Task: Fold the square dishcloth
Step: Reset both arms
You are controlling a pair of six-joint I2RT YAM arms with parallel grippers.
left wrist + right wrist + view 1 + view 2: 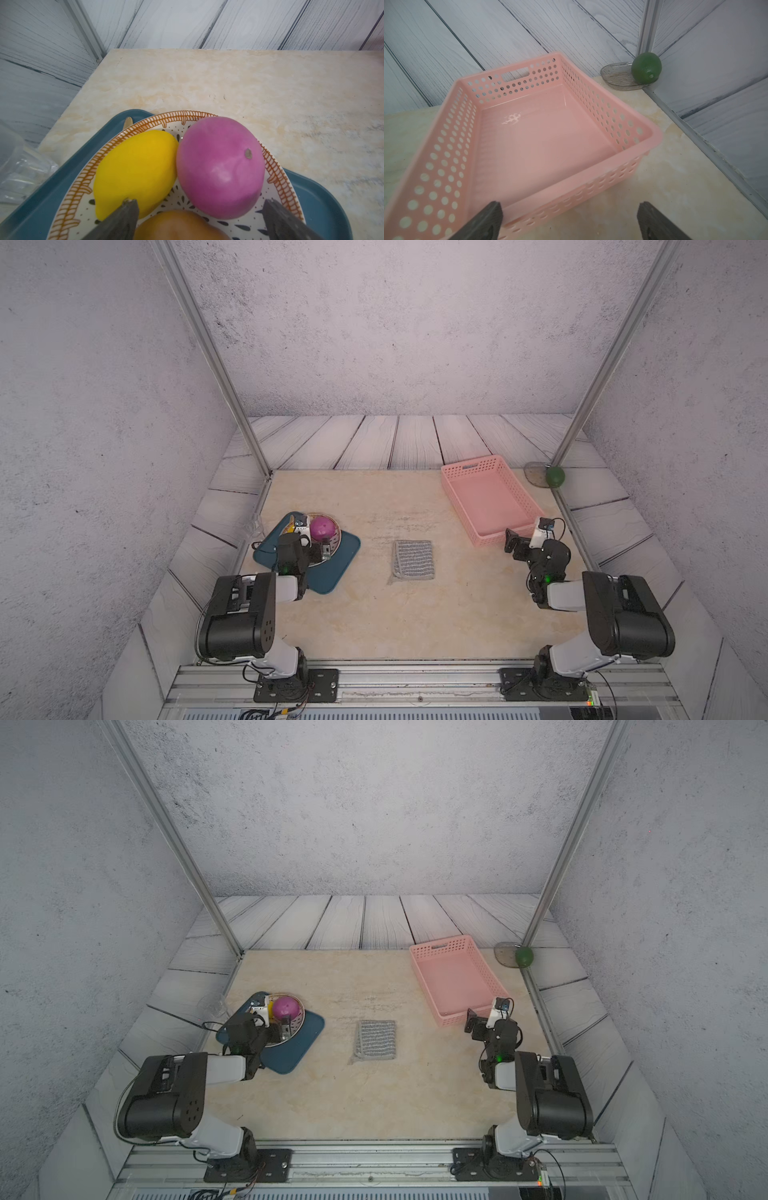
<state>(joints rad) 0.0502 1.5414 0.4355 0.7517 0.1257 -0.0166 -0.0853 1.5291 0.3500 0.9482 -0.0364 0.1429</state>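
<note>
no readable text, labels or numbers on anything

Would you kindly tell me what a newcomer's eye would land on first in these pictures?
Probably the empty pink basket, bright at the far right of the pale table. Next, the magenta fruit beside a yellow lemon on the patterned plate at the left, over a teal mat. The grey striped dishcloth lies flat in the middle.
</note>
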